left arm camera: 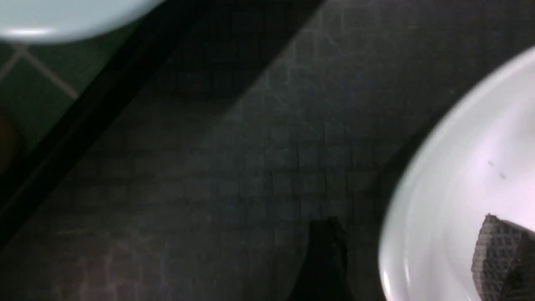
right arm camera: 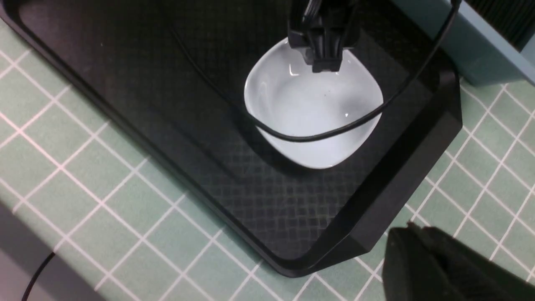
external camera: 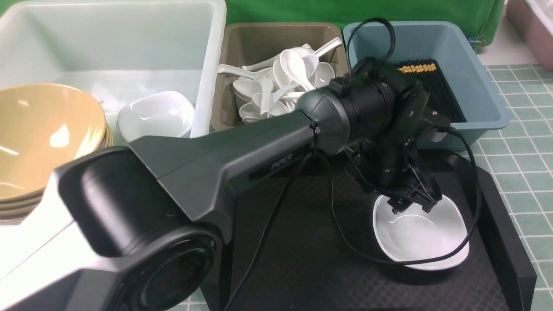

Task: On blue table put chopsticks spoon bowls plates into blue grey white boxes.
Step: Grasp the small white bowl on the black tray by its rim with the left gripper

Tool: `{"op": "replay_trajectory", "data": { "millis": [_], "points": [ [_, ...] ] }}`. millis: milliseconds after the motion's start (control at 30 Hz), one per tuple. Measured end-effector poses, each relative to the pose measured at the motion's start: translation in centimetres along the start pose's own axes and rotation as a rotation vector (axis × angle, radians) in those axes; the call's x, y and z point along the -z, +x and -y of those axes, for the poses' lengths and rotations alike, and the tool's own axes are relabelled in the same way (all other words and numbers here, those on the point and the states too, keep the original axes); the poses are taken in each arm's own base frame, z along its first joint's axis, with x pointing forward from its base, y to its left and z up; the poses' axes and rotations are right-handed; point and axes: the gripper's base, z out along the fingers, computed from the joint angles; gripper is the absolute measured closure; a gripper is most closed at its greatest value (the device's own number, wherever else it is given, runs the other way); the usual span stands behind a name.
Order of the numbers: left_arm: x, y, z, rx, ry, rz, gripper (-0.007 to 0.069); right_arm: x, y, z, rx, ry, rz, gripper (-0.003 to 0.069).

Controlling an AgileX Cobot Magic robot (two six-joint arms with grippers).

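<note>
One white plate (external camera: 421, 237) lies on the black tray (external camera: 302, 259). My left gripper (external camera: 411, 208) hangs over the plate's far rim, open. In the left wrist view one ribbed pad (left arm camera: 497, 251) is inside the plate (left arm camera: 459, 179) and the other finger (left arm camera: 326, 259) is outside its rim. My right gripper (right arm camera: 411, 234) is nearly shut, over the blue table (right arm camera: 83, 188) off the tray's corner. Tan bowls (external camera: 43, 138) and another plate (external camera: 155, 114) sit in the white box (external camera: 207, 65). Spoons (external camera: 281, 82) fill the grey box (external camera: 242, 43). Chopsticks (external camera: 436, 86) lie in the blue box (external camera: 484, 95).
The left arm (external camera: 216, 164) stretches across the front view and hides much of the tray. Its black cable (right arm camera: 317, 136) loops over the plate. The tray's raised rim (right arm camera: 401, 175) lies between the plate and my right gripper. A pink bin (external camera: 535, 26) stands at the far right.
</note>
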Motion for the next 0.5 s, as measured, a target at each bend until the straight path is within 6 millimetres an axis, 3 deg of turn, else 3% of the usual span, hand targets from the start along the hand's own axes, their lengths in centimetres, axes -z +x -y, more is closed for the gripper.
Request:
{"op": "replay_trajectory", "data": {
  "millis": [200,400,500],
  "points": [
    [-1.8,0.1,0.4,0.031,0.042,-0.004,0.0247,-0.8,0.5,-0.2,0.006,-0.006,-0.032,0.061],
    [-2.2,0.1,0.4,0.046,0.05,-0.008,0.0427,-0.8,0.2,-0.2,0.006,-0.004,-0.005,0.061],
    [-0.8,-0.2,0.3,0.052,0.062,0.001,0.052,-0.8,0.1,-0.2,0.005,-0.003,0.013,0.061]
  ]
}}
